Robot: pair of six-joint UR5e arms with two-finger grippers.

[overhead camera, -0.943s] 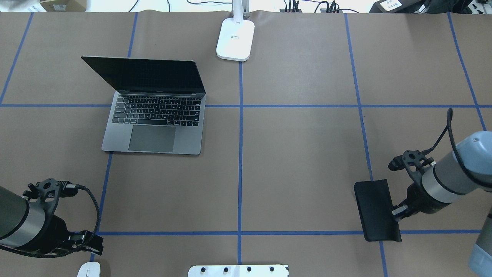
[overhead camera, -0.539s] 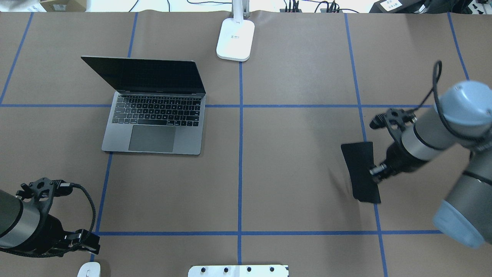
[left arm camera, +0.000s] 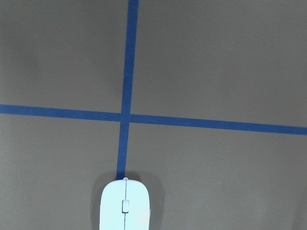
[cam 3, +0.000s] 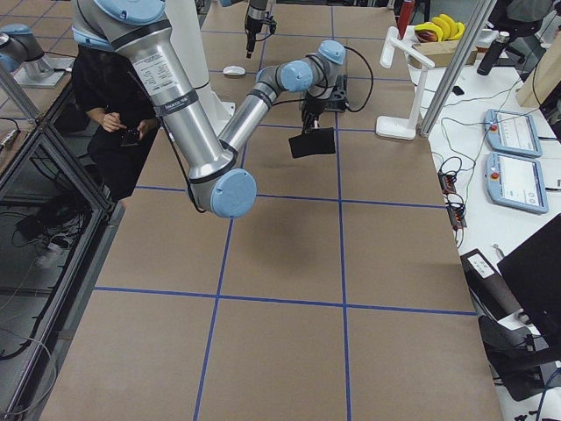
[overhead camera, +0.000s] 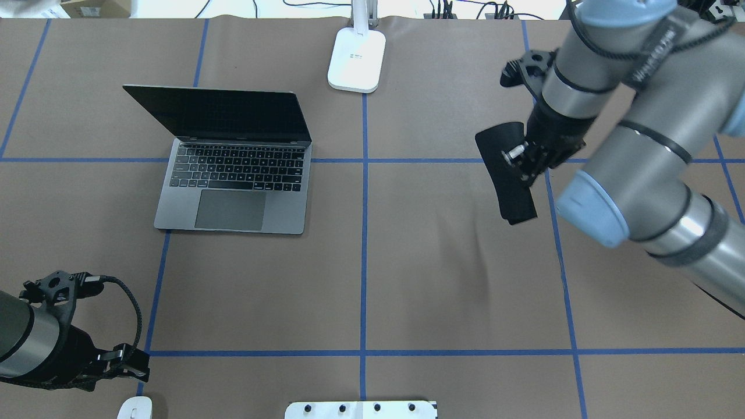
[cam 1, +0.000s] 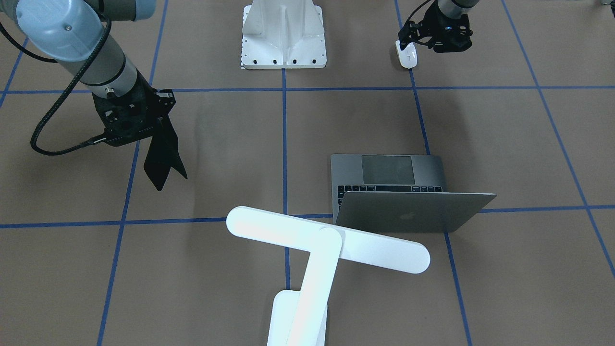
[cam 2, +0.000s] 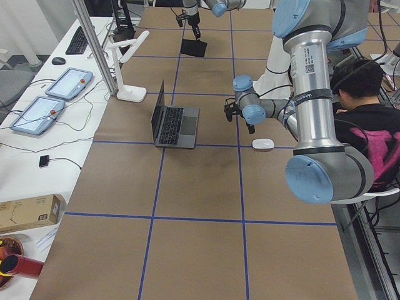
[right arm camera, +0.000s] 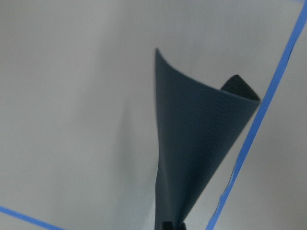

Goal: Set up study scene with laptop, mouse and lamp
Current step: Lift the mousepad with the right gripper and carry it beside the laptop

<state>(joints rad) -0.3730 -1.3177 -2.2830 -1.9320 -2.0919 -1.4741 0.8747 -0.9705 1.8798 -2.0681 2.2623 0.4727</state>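
The open grey laptop [overhead camera: 233, 174] sits left of centre, its lid [cam 1: 413, 211] towards the far side. The glowing white lamp [cam 1: 326, 238] stands at the far middle edge, its base [overhead camera: 356, 58] on the centre line. The white mouse [overhead camera: 135, 408] lies at the near left edge and also shows in the left wrist view [left arm camera: 124, 206]. My left gripper [overhead camera: 137, 366] hovers just beyond it, open and empty. My right gripper [overhead camera: 524, 160] is shut on a black mouse pad [overhead camera: 509, 180]. The pad hangs curled above the table [right arm camera: 201, 143] at the far right.
A white flanged pedestal [overhead camera: 361, 409] stands at the near middle edge. Blue tape lines [overhead camera: 364, 233] grid the brown table. A seated person [cam 2: 369, 119] is behind the robot. Tablets [cam 2: 69, 84] and cables lie on the side table beyond the lamp.
My right arm has lifted the black pad from the near right and carried it far and leftward. My left gripper has stayed in place.
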